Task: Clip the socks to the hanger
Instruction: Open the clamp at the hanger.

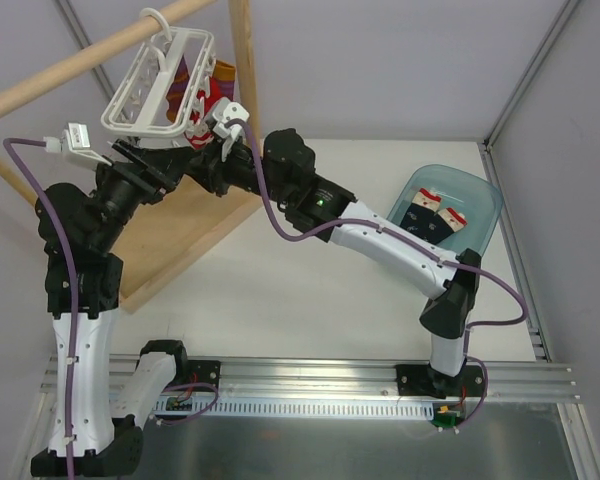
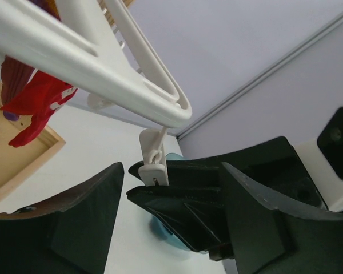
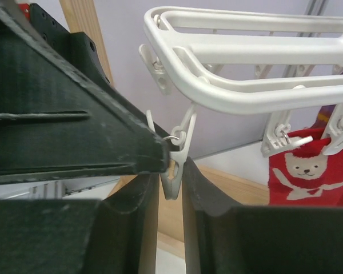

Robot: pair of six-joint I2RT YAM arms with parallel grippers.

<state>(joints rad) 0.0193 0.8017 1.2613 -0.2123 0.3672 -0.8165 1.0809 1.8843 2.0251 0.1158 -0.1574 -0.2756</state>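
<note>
The white grid hanger [image 1: 160,80] hangs by its hook from the wooden rod at the top left. Both arms reach up under it. My right gripper [image 3: 171,200] is shut on a small white dangling clip [image 3: 174,165] at the hanger's corner [image 3: 246,91]. My left gripper [image 2: 168,222] is open and empty, its fingers [image 2: 86,222] wide apart on either side of the right gripper's fingers and the same clip [image 2: 154,165]. The navy socks [image 1: 432,212] with red-and-white cuffs lie in the blue bin at the right, far from both grippers.
A translucent blue bin [image 1: 485,200] sits at the right of the table. Red socks with a white bear motif [image 3: 308,165] hang clipped to the hanger. The wooden rod [image 1: 80,60], post [image 1: 243,60] and base board [image 1: 180,235] stand at the left.
</note>
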